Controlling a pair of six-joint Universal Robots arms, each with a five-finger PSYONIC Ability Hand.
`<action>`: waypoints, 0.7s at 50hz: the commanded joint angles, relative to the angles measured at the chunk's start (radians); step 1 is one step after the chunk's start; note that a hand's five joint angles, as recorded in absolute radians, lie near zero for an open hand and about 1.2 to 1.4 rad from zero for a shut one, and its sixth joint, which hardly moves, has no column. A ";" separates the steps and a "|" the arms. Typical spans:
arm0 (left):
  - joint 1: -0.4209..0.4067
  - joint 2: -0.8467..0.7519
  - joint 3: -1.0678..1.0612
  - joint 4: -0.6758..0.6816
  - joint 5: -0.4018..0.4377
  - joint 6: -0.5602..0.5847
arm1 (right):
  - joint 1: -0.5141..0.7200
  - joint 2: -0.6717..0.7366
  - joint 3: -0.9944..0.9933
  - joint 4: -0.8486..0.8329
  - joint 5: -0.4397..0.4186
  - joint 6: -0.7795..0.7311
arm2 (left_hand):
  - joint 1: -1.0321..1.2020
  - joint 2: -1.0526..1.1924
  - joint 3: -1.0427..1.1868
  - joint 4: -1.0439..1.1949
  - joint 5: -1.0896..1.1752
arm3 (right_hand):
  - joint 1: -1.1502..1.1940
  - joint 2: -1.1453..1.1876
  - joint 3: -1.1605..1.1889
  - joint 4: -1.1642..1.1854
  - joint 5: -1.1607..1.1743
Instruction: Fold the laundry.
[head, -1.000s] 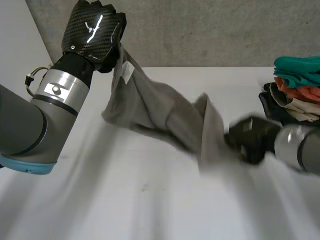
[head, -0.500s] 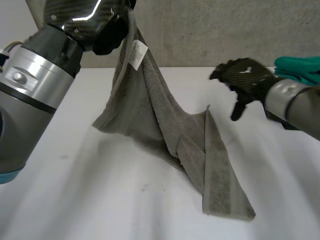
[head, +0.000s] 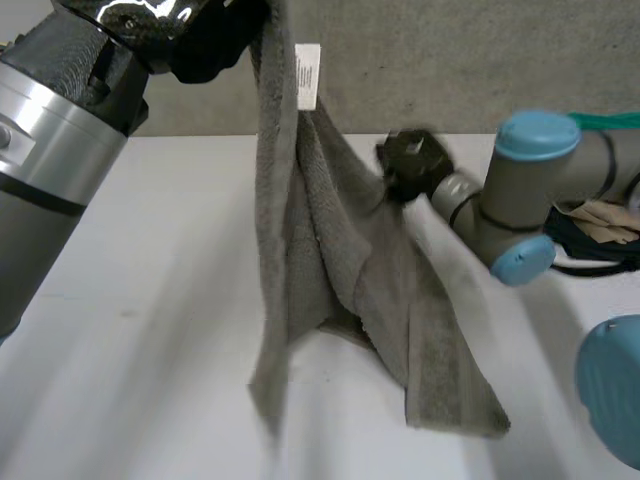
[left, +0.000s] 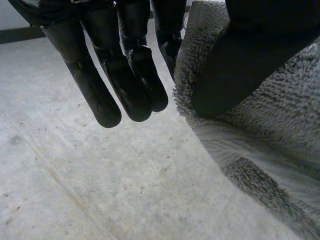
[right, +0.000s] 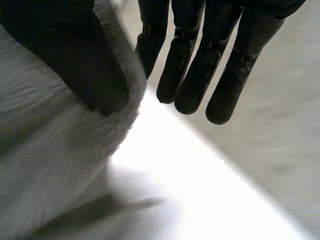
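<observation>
- The left hand (head: 205, 45) is raised high above the worktop (head: 130, 360) and grasps the grey towel (head: 320, 230) by a top edge. In its wrist view the thumb (left: 235, 60) presses the pile of the towel (left: 270, 130) against the nearest finger, and the other fingers (left: 130, 75) hang straight beside it.
- A white label (head: 308, 75) sits on the towel just below that hand's grip.
- From the left hand the towel hangs down in long bunched folds. Its lower end trails on the worktop, well below both hands.
- The right hand (head: 408, 160) is lower, on the towel's far edge. Its wrist view shows the thumb (right: 95, 65) laid over the towel (right: 50, 165) with the nearest finger tucked behind the edge, so it looks like a pinch. The remaining fingers (right: 235, 65) are straight and free of the cloth.
- A pile of clothes (head: 600, 215) lies behind the right arm.
- Handling, as a judgement: the towel is soft, thick terry with no stiffness. It is light but will sag, twist and cling to itself.
- The pile should give the fingers good friction, so slipping seems unlikely.
- The best holds would be two neighbouring corners along one hemmed edge, pulled apart so the cloth hangs flat.
</observation>
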 joint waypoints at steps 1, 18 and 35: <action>0.086 -0.086 0.107 0.027 -0.005 0.005 | -0.014 -0.255 0.121 -0.298 0.163 -0.001 | 0.252 0.200 0.205 0.196 0.247 | 0.402 0.216 0.212 0.212 0.239; 0.140 -0.220 0.199 0.116 -0.002 0.003 | -0.095 -0.748 0.635 -0.394 0.190 -0.024 | 0.252 0.200 0.205 0.196 0.247 | 0.402 0.216 0.212 0.212 0.239; 0.169 -0.254 -0.227 0.031 0.124 0.012 | -0.112 -0.725 1.045 -0.139 0.049 -0.253 | 0.252 0.200 0.205 0.196 0.247 | 0.402 0.216 0.212 0.212 0.239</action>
